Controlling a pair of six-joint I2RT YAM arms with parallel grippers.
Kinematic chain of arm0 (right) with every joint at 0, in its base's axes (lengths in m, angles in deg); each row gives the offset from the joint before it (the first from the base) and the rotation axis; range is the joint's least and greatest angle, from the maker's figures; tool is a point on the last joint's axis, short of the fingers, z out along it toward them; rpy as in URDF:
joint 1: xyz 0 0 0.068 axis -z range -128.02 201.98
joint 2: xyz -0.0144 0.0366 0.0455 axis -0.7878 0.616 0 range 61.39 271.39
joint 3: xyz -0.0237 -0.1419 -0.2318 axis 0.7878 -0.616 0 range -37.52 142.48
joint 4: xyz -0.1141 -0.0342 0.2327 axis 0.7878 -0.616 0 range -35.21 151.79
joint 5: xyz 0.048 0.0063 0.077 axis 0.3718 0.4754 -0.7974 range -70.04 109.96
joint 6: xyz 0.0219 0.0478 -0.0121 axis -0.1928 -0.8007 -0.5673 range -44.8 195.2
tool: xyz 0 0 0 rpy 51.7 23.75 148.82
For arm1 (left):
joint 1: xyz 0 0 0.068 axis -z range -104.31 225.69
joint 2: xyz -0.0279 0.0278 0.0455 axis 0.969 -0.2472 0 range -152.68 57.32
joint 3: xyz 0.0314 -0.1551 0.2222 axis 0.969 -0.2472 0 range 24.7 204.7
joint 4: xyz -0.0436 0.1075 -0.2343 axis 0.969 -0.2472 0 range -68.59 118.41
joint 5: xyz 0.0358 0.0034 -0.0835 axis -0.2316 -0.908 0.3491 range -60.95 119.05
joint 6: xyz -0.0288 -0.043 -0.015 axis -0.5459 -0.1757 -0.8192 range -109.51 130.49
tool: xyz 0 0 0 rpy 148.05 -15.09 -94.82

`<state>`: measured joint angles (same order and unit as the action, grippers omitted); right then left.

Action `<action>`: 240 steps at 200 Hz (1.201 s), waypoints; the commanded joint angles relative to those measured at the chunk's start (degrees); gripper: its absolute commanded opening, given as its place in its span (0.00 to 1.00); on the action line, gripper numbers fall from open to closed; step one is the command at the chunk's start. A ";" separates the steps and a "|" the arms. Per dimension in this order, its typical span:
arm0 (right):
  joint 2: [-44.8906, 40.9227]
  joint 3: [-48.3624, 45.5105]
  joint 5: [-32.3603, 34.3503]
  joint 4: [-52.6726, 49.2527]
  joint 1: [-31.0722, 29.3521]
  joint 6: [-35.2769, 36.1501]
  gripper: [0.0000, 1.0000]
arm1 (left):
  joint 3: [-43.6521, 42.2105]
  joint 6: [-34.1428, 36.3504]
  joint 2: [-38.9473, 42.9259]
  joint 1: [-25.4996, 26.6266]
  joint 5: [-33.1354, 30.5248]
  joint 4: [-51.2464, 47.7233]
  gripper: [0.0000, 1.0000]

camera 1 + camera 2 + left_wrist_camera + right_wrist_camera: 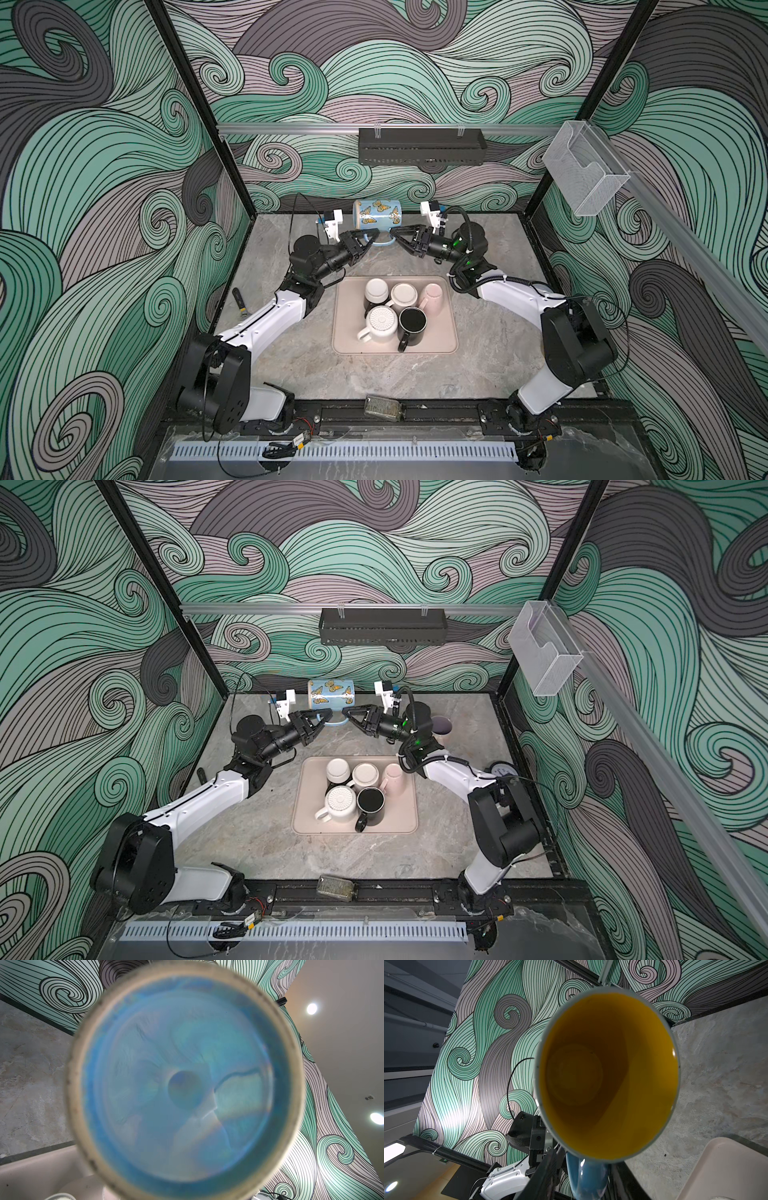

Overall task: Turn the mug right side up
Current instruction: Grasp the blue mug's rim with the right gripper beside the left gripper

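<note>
Mug (182, 1084) base fills left wrist view, held sideways beyond tray's (440, 324) far edge | my left gripper (372, 237) clamped on its handle (384, 244); right gripper (397, 237) near handle, partly open, closing | risk: thin handle pinch lets mug swing or drop while turning.

Soft, even overhead light; top views crisp, left wrist view blurred.
In both top views the table (490, 353) is evenly lit, with faint shadows. In the left wrist view the mug (182, 1084) is out of focus, with a rainbow sheen, and two ceiling lights (311, 1008) blow out white. In the right wrist view its inside is dim, and glare whitens the wall (452, 1113).
</note>
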<state>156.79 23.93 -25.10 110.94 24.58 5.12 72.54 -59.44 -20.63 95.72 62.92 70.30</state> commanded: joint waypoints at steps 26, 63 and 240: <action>2.23 2.69 0.15 5.97 -0.01 -5.57 0.38 | 2.09 2.13 0.88 -0.17 2.17 8.67 0.00; 3.30 3.22 0.22 6.36 -0.46 -6.29 0.37 | 2.87 2.29 -0.46 0.44 3.12 8.78 0.00; 4.43 4.46 3.03 2.80 -0.54 -4.00 0.00 | 7.44 18.13 1.49 1.35 -3.67 -24.47 0.51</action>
<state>162.67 26.34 -24.84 113.34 23.62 -1.04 74.85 -52.64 -22.58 96.62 62.61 62.73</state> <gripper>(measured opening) 0.204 0.321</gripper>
